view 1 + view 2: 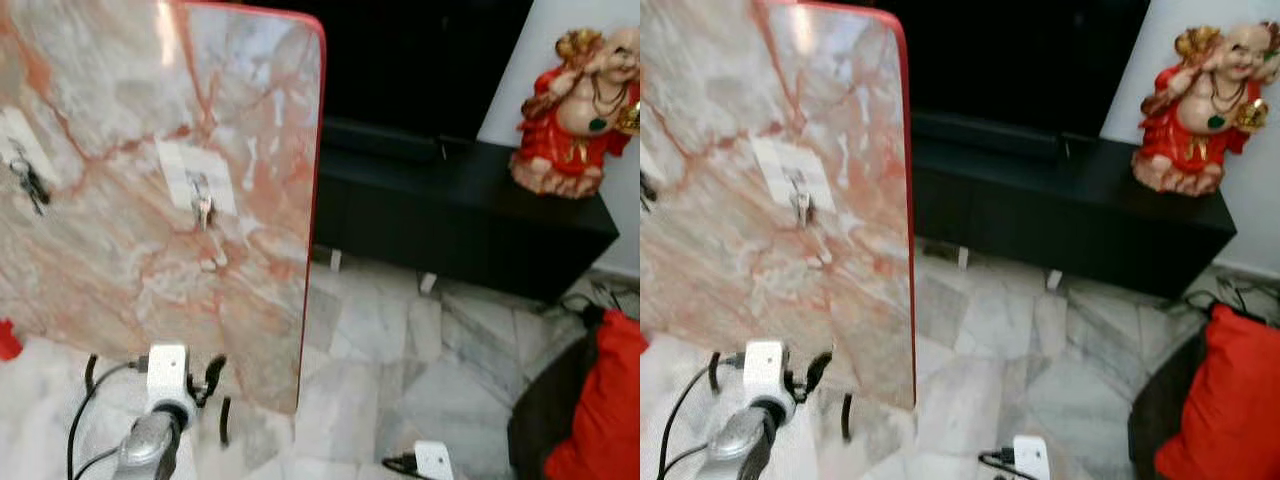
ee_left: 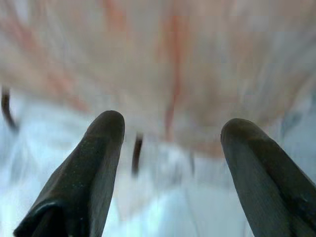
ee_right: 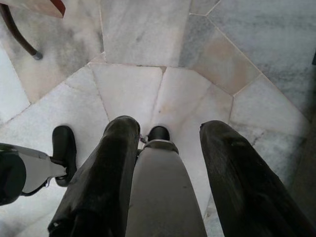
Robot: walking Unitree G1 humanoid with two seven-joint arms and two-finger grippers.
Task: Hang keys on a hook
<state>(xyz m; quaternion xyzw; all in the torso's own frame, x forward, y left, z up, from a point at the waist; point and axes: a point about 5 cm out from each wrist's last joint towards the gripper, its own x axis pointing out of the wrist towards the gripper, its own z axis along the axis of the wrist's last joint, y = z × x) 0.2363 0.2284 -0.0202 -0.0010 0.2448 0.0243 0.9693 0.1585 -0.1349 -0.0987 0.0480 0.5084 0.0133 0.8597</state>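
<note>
A tall marble-patterned board (image 1: 150, 250) with a red edge stands upright on thin black legs. Two white pads on it carry hooks. The middle hook (image 1: 202, 200) is small and silvery, and silvery keys hang from it. A dark bunch of keys (image 1: 28, 182) hangs from the hook at the far left. My left gripper (image 2: 173, 128) is low in front of the board's foot, open and empty, its white wrist block (image 1: 167, 370) just below the board. My right gripper (image 3: 168, 128) hangs open over the floor, above my own leg.
A low black cabinet (image 1: 470, 215) runs behind the board, with a red and gold figurine (image 1: 575, 110) on its right end. A red cushion (image 1: 600, 410) lies at the right. My right arm's white wrist block (image 1: 432, 460) and its cable are above the marble floor (image 1: 370, 330).
</note>
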